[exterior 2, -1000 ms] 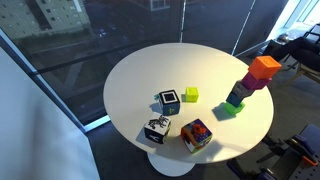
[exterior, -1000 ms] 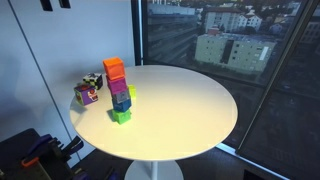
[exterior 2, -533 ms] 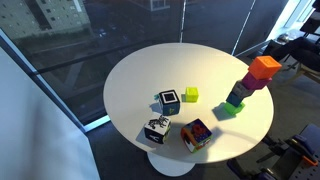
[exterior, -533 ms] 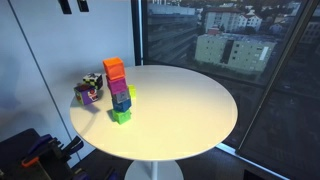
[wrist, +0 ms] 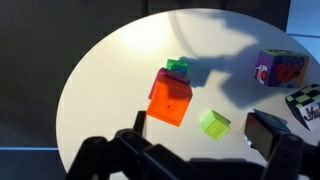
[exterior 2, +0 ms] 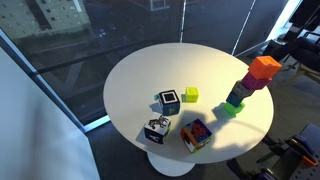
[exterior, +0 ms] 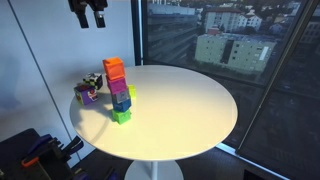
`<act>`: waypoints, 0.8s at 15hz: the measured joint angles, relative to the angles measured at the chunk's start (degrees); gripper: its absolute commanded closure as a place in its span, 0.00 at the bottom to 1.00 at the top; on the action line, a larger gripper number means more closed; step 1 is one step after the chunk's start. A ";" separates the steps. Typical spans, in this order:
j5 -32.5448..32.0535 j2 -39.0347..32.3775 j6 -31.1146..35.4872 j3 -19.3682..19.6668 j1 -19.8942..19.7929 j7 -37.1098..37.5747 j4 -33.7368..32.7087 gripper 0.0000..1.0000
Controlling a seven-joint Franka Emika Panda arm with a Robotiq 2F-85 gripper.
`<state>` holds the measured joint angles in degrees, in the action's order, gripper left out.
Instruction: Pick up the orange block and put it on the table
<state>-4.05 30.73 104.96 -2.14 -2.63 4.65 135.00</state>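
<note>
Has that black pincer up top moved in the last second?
Yes. In an exterior view the pincer has come down and to the right, closer to the orange block, which has stayed put.

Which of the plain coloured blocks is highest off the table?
The orange block: it crowns the stack, with the green block at the bottom, while the small yellow-green cube sits directly on the table.
</note>
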 measured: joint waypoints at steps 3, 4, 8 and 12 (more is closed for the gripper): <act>0.00 -1.02 2.84 0.66 -0.49 0.40 1.50 0.00; 0.00 -1.23 3.82 0.89 -0.58 0.53 2.04 0.00; 0.00 -1.76 6.88 1.50 -1.11 1.26 4.03 0.00; 0.00 -1.84 9.01 1.84 -1.98 2.55 5.91 0.00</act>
<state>-4.05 28.89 113.97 -0.30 -4.61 7.20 140.91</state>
